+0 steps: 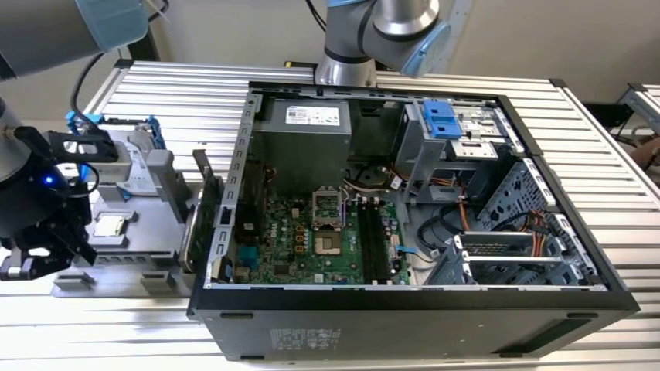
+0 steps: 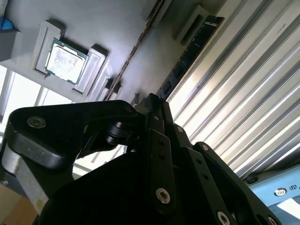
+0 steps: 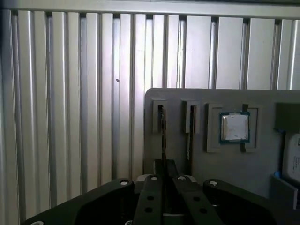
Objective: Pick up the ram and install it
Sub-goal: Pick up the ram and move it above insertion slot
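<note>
While upright above the grey holder [image 3: 262,168], the ram [image 3: 162,133] pinched between the fingers [image 3: 158,169], processor [image 3: 234,127] nearby

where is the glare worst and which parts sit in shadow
Second wrist view: hard glare on the ribbed table beside the ram, with the gripper a dark silhouette; first wrist view: even light, mild sheen on the processor; exterior view: the computer case interior looks dimmer than the table.

Take the case [image 1: 413,313] as your mark: it sits on the table [image 1: 175,85]. At its left in the exterior view lies the tray [image 1: 154,255], carrying the chip [image 1: 110,225], with the ram [image 2: 190,51] upright in the gripper nearby.
</note>
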